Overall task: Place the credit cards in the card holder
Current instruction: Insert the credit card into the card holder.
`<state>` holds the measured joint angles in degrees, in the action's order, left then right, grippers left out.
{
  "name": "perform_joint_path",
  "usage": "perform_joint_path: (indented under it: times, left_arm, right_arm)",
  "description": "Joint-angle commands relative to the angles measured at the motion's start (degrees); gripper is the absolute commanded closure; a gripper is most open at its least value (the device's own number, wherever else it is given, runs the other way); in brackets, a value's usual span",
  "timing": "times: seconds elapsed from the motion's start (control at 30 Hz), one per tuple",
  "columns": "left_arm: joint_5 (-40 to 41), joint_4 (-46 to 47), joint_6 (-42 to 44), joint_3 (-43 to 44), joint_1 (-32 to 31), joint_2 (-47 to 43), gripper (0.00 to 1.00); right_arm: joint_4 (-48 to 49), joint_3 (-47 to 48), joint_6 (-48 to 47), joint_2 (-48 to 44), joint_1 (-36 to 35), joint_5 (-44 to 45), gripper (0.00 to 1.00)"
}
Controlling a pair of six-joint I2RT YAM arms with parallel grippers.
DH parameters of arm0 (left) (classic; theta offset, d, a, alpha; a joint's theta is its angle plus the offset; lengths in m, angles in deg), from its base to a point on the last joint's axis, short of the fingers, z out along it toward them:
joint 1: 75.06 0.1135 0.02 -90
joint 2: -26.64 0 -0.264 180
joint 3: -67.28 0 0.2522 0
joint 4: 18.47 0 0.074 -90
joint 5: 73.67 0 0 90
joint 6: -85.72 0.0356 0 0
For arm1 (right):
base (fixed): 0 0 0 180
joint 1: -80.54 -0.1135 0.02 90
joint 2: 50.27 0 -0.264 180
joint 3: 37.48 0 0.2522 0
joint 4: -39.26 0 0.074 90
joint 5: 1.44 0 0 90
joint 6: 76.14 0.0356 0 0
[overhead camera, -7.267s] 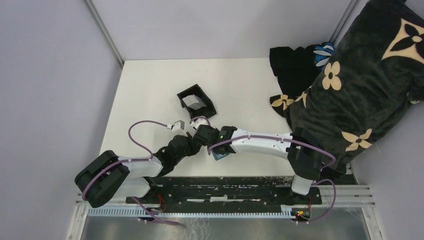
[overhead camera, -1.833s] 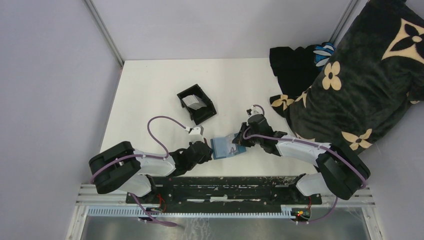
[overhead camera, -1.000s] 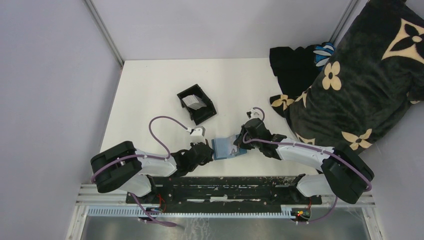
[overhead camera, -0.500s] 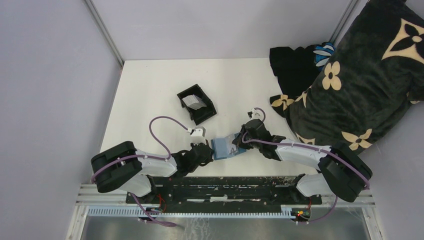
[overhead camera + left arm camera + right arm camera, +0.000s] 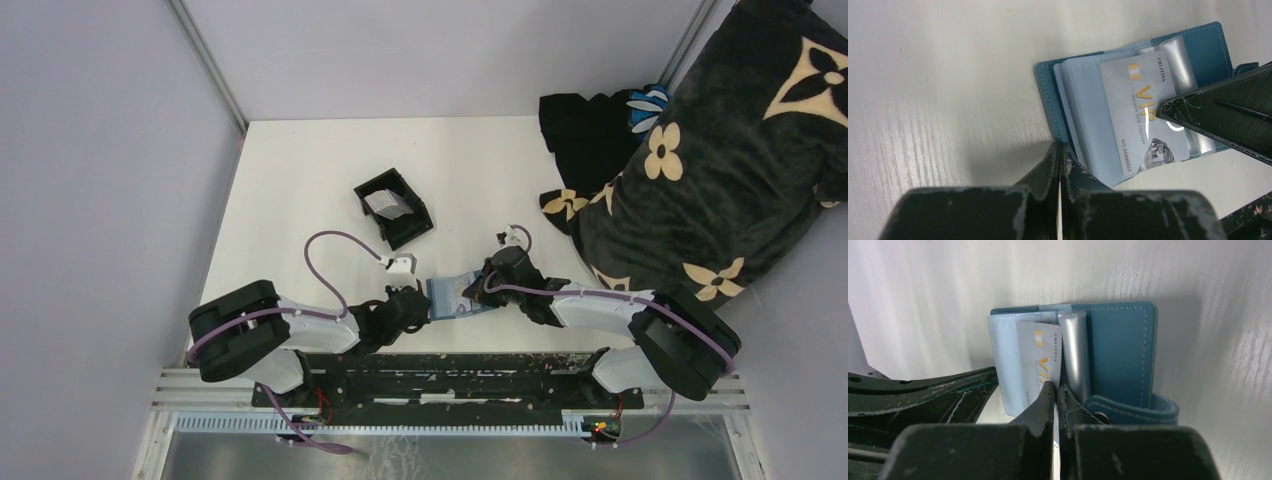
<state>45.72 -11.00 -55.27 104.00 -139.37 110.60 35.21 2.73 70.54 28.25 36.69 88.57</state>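
Observation:
The card holder lies open near the table's front edge, teal outside with pale blue sleeves inside. A grey-white credit card marked VIP lies across the sleeves. My right gripper is shut on the card's edge, beside a curled clear sleeve. Its finger reaches over the card from the right. My left gripper is shut, its tips resting on the holder's left edge. Another pale card lies in the black box.
A black open-topped box stands on the table behind the holder. A dark flowered blanket covers the right side and overhangs the table. The holder's strap curls beside my right fingers.
Earlier the right arm reached across to the left. Over the last second both grippers and the holder have shifted slightly right and nearer, still joined at the holder.

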Motion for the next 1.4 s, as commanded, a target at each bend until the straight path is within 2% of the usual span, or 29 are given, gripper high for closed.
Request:
perform_joint_path:
  times: [0.0,0.33,0.6,0.8,1.0,1.07,1.27,1.37]
  left_arm:
    - [-3.9,-4.09,-1.35,0.15,-1.03,2.48,0.97]
    - [-3.78,-4.4,-0.96,0.99,-1.26,3.23,0.97]
    - [-4.04,-4.44,-0.96,1.47,-1.91,3.64,0.97]
    - [-3.36,-5.24,-1.22,1.64,-2.52,3.09,0.97]
    - [0.67,-8.05,-2.04,1.52,-2.57,0.52,0.97]
    - [2.09,-9.11,-2.11,1.55,-2.61,-0.36,0.97]
    - [5.62,-11.05,-2.77,1.21,-2.56,-2.56,0.97]
    - [6.17,-11.12,-2.74,1.32,-2.57,-2.77,0.97]
  right_arm:
    - [-6.29,-2.48,-0.52,1.61,-1.06,-4.17,0.99]
    - [-5.68,-2.16,-1.4,4.14,-1.18,-3.75,0.99]
    - [-6.03,0.57,-1.4,7.58,-4.56,-0.45,0.99]
    - [-9.18,5.45,-2.96,10.03,-6.61,0.65,0.99]
    - [-12.09,12.05,-5.91,15.42,-7.21,0.38,0.98]
    - [-13.41,13.35,-7.06,16.03,-7.21,1.22,0.93]
    - [-22.03,16.29,-12.16,12.52,-7.21,8.46,0.68]
    - [-26.01,18.26,-15.13,10.8,-7.23,11.88,0.59]
